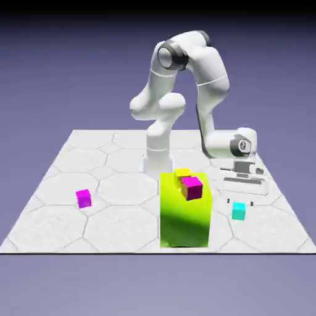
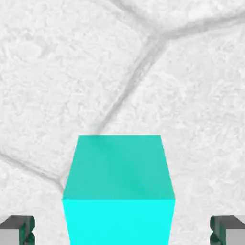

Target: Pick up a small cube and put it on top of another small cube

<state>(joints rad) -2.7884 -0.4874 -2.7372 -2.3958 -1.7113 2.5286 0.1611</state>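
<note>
Small cyan cube [image 1: 239,211] sits on the white hex-tiled desk [image 1: 74,166], toward the exterior view's right, near the front edge, just right of the big lime block [image 1: 185,216]. Plain faces, top slightly darker turquoise, near face bright cyan [image 2: 118,191]. Fingers [image 2: 19,228] spread wide either side of it, not touching, holding nothing. Gripper [image 1: 237,201] hovers just above the cube.

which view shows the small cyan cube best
The hand view: the small plain-faced cyan cube fills its lower middle, top and near face clear, between the open gripper's fingertips. The exterior view shows it only as a tiny cube on the white tiled table.
</note>
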